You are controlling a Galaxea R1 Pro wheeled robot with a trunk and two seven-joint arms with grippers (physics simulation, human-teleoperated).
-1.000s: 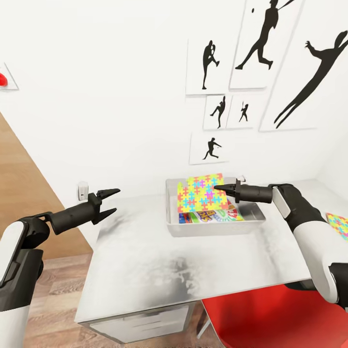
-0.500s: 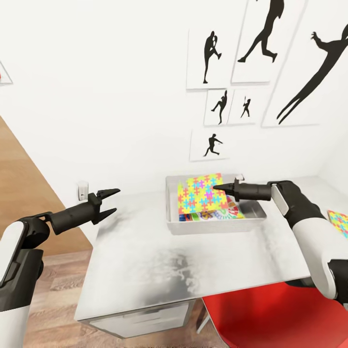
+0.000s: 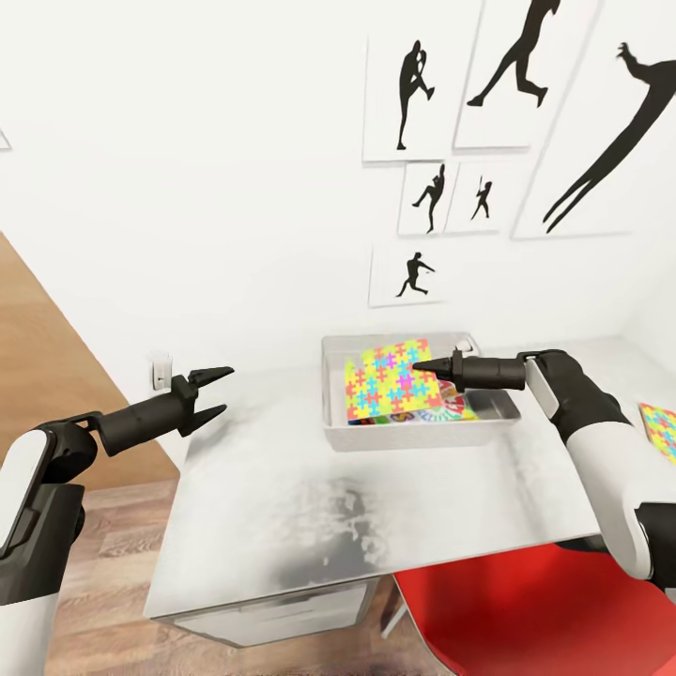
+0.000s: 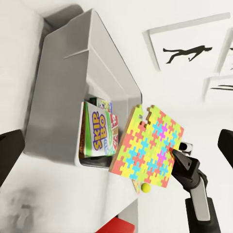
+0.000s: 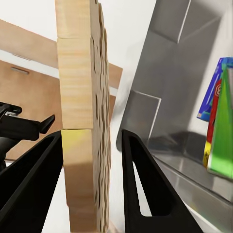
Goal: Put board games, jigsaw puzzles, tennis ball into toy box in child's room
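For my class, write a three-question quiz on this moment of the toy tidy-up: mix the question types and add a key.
1. True or false: the right claw holds the jigsaw puzzle over the toy box.
2. Multiple choice: what is the left claw doing? A) gripping a board game; B) open and holding nothing, beside the table; C) resting inside the box.
3. Fill in: the board game already lying in the box reads "SKIP-___".

Key
1. True: its fingers flank the puzzle's edge.
2. B
3. BO
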